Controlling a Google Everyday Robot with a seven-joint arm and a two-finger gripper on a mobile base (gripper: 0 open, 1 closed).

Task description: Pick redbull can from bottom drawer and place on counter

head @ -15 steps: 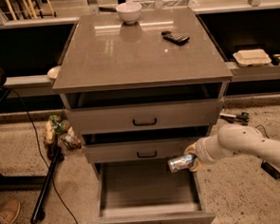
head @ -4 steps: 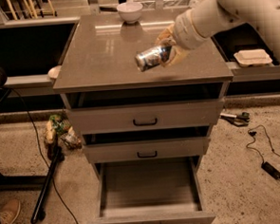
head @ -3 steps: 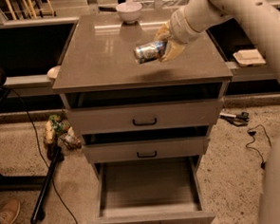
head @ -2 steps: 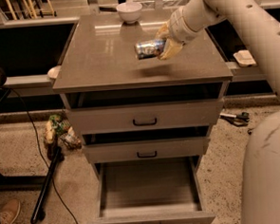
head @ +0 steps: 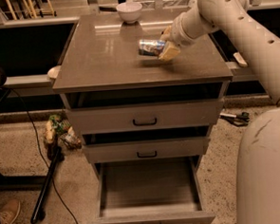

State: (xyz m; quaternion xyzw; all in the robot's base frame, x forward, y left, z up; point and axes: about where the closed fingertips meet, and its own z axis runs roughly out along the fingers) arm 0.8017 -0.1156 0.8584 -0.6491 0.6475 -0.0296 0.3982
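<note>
My gripper [head: 165, 46] is shut on the redbull can [head: 150, 47], a silver and blue can held on its side just above the counter [head: 103, 59], right of its middle. The shiny end of the can points left. My white arm [head: 229, 13] reaches in from the upper right. The bottom drawer [head: 148, 189] is pulled out at the foot of the cabinet and shows only its bare grey floor.
A white bowl [head: 129, 11] stands at the counter's back edge. The two upper drawers [head: 145, 118] are nearly shut. A dark pole [head: 45, 184] and a cable lie on the floor at left. My white base [head: 267, 168] fills the lower right.
The gripper with the can has moved from beside the bottom drawer up over the counter, and in the last second it has come lower toward the counter top.
</note>
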